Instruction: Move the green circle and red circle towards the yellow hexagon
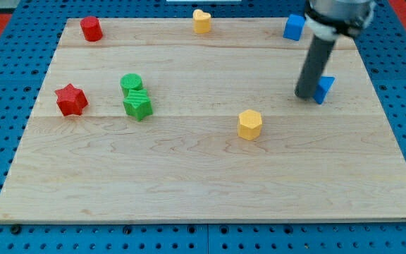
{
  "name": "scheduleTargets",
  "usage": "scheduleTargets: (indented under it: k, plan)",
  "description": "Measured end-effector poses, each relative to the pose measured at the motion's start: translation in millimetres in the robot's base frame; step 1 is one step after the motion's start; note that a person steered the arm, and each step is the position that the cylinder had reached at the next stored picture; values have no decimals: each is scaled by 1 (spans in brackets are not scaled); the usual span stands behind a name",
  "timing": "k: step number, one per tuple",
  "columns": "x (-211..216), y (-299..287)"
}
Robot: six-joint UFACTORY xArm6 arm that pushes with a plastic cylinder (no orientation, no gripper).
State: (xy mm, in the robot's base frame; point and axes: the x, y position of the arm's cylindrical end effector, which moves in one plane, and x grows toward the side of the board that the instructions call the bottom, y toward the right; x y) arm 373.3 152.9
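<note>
pale wood surface (189, 176) sits on a blue pegboard backdrop, blocks scattered over it. green circle (131, 82) is left of centre in the frame, touching the green star (138, 106) just below it. red circle (91, 29) sits in the upper left corner, well apart from everything. yellow hexagon (249, 124) is right of centre, the goal spot. red star (70, 99) lies at the left, near the green pair. yellow heart (201, 21) at top centre, one blue block (294, 27) upper right, another blue block (323, 89) at right.

my tip (306, 96) is at the right side, just beside that second blue block, probably touching it, far from both circles. no fingers on this rig: just a bare rod, holding nothing.

risks, as i judge them:
- crossing left, the tip could clip the yellow hexagon and shift the goal.
- leaving its spot, it may drag the blue block along.
- pushing the green circle off-centre could take the green star with it, or let the circle slip round the tip.
- red circle has a long diagonal run; it could drift off line into the green pair.
</note>
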Motion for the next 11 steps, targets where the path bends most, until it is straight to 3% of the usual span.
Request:
scheduleTargets:
  k: [1, 3, 5, 6, 7, 8, 9, 10, 11]
  plan:
    - [-29, -75]
    - [-38, -88]
    - [-61, -168]
    - [-57, -230]
    - [-13, -252]
    - [-4, -270]
    - [-40, -292]
    - [-8, -321]
    - [24, -296]
